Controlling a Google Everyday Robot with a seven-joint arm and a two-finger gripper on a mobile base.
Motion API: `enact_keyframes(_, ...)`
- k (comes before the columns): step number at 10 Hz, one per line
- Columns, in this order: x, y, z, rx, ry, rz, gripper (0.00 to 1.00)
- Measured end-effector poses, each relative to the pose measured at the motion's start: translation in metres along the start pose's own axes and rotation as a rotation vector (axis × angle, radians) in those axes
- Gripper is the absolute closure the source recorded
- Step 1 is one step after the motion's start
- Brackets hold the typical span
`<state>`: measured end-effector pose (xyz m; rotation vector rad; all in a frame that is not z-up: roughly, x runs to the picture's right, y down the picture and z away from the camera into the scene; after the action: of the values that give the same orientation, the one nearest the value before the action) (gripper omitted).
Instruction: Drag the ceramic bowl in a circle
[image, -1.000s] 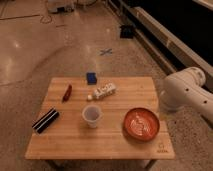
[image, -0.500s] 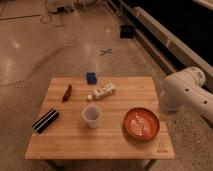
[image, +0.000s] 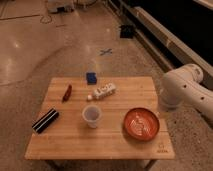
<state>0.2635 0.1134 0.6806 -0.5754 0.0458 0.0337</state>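
The ceramic bowl (image: 141, 124) is seen on the wooden table (image: 75, 146), near the right front corner. 1 white arm (image: 180, 89) is seen just beside the table's right edge, close to the bowl but not touching it. The gripper is hidden from view, so its state cannot be told. 1 small cup (image: 91, 115) is placed left of the bowl. A white bottle (image: 103, 92) is laid on its side behind the cup.
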Motion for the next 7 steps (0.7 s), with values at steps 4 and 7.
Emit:
enact_keyframes(4, -0.016, 0.015, 0.04, -0.082, -0.027, -0.083, 0.2)
enact_keyframes(7, -0.03, 0.05, 0.072, -0.066, -0.117, -0.157, 0.2)
